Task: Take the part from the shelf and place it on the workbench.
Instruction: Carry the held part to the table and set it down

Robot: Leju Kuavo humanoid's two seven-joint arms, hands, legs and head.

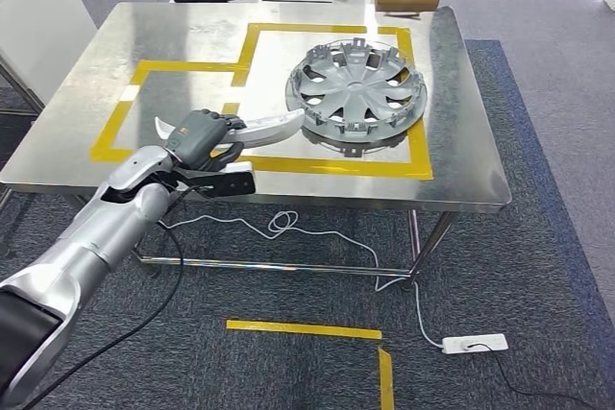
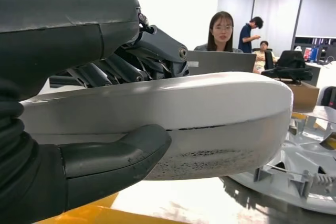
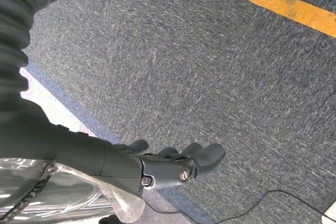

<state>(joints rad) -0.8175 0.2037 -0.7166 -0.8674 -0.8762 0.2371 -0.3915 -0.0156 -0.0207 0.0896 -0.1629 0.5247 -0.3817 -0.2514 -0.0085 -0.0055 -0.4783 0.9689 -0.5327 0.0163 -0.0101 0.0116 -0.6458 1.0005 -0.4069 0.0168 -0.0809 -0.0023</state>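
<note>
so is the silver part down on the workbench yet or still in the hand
Still in the hand. The left hand grips the silver trim part above the workbench, beside the wheel cover.

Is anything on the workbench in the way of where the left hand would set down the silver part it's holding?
The left hand holds the part over bare workbench. Only the hubcap is close, just beyond the part's tip.

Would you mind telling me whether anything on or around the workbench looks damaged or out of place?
The silver trim part held by the left robot hand shows dark speckled scuffing along its lower edge in the left wrist view. The hubcap lies over the yellow tape outline on the workbench instead of fully inside it. Nothing looks spilled.
</note>
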